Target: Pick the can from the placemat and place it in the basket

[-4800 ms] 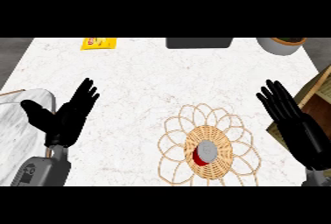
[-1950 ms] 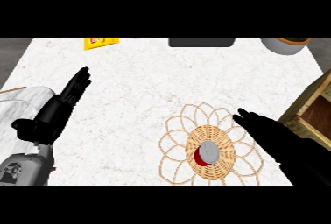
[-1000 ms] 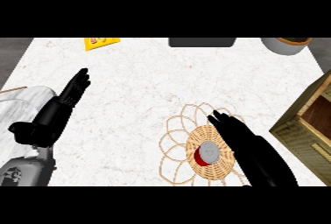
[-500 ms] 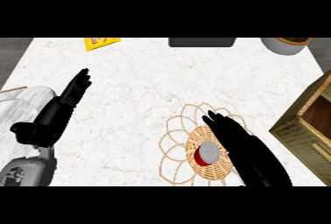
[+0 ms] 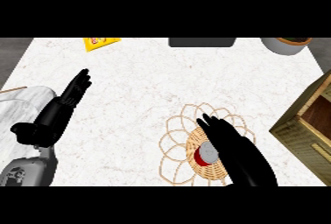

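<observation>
right hand [image 5: 236,151] edged closer | can [image 5: 205,154]: red, grey top, on placemat [image 5: 177,131]

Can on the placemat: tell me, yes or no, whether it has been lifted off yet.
No. The can sits on the woven placemat, with the right hand beside it, fingers straight.

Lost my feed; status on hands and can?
Right hand open, over placemat, beside can. Can upright, ungrasped. Left hand open, resting left. Basket right, path clear.
</observation>
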Motion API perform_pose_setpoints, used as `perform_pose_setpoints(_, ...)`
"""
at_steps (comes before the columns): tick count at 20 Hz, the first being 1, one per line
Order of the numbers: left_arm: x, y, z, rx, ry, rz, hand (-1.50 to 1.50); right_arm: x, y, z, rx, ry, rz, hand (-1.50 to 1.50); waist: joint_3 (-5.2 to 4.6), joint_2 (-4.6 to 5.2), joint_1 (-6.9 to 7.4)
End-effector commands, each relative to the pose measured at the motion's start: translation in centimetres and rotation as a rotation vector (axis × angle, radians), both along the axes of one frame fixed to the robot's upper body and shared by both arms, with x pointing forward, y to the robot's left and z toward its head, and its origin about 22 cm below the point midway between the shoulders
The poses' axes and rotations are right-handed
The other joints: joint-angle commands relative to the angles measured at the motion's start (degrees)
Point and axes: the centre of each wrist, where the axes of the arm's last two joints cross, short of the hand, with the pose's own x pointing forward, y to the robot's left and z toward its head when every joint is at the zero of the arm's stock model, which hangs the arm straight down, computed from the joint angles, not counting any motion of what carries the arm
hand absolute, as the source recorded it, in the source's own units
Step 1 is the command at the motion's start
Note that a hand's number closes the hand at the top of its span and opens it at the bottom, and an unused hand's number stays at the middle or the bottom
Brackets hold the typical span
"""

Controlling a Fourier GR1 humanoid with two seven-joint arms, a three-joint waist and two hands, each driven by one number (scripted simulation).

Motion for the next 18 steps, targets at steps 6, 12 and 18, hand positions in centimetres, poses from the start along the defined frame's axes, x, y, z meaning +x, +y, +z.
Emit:
perform_pose_setpoints(6, 0.6, -0.6, -1.1, 0.008, -0.012, 0.011, 0.00, 0.6, 0.9, -3.6, -0.034, 0.023, -0.028, -1.50, 0.00, 0.03, -0.08)
perform_pose_setpoints(12, -1.2, 0.6, -1.4, 0.000, -0.001, -0.011, 0.00, 2.0, 0.9, -4.5, -0.083, 0.055, -0.037, -1.50, -0.01, 0.01, 0.09)
perform_pose_setpoints(18, -0.7, 0.5, 0.9, 0.012, 0.018, 0.002, 0.00, 1.8, 0.6, -5.7, -0.077, 0.104, -0.027, -1.50, 0.00, -0.01, 0.04)
